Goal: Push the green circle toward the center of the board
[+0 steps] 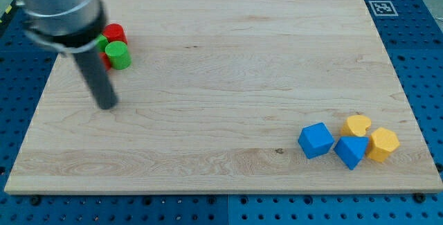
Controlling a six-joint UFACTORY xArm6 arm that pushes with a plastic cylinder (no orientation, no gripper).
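My tip (106, 104) is moving below the round green circle (118, 55).

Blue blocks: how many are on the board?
2. A blue cube sits near the view's bottom right, and a second blue block lies just right of it, beside the yellow blocks. None seem hidden.

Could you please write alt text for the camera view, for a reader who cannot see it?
My tip moves low over a wooden board, just below a green circle clustered with red blocks near the view's top left. Two blue blocks and two yellow blocks sit at bottom right.
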